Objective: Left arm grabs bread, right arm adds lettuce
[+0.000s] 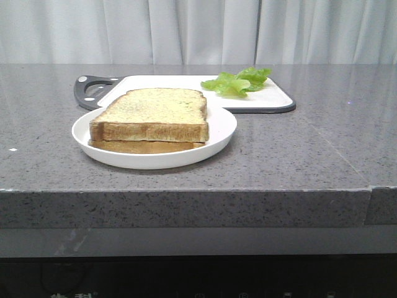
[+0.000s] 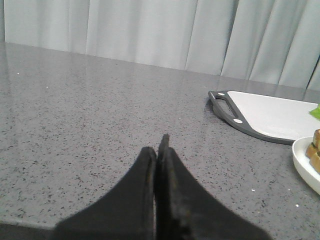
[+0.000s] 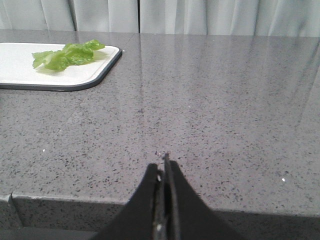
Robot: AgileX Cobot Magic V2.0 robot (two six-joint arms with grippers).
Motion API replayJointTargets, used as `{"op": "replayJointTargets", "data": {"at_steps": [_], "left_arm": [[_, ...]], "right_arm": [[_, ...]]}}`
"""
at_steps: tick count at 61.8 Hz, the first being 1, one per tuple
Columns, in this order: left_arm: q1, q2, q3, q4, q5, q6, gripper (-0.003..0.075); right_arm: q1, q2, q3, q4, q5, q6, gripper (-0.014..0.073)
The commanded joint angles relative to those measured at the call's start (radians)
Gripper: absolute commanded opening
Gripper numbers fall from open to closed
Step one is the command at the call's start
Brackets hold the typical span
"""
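Note:
The bread (image 1: 155, 112), a thick golden toasted slice, lies on top of a thinner toast slice (image 1: 142, 146) on a white plate (image 1: 220, 133) in the front view. The lettuce (image 1: 239, 81) lies on the white cutting board (image 1: 186, 82) behind the plate; it also shows in the right wrist view (image 3: 67, 54). My left gripper (image 2: 159, 146) is shut and empty over bare counter, left of the board and plate. My right gripper (image 3: 163, 165) is shut and empty near the counter's front edge, right of the board. Neither gripper shows in the front view.
The cutting board has a dark grey handle (image 1: 90, 89) at its left end, also in the left wrist view (image 2: 225, 107). The grey speckled counter (image 1: 298, 155) ends in a front edge (image 1: 186, 194). A pale curtain (image 1: 198, 31) hangs behind.

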Motion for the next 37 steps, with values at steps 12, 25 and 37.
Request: {"op": "replayJointTargets", "data": {"at_steps": [12,25,37], "left_arm": [[0.000,-0.021,0.004,-0.001,-0.085,-0.008,-0.0020],[0.000,-0.021,0.004,-0.001,-0.085,-0.008,-0.0020],[0.000,-0.021,0.004,-0.001,-0.085,-0.008,-0.0020]], "right_arm": [[-0.006,-0.021,-0.002,-0.008,-0.073,-0.008,-0.0118],[-0.006,-0.021,-0.002,-0.008,-0.073,-0.008,-0.0118],[-0.006,-0.021,-0.002,-0.008,-0.095,-0.008,-0.0118]]}}
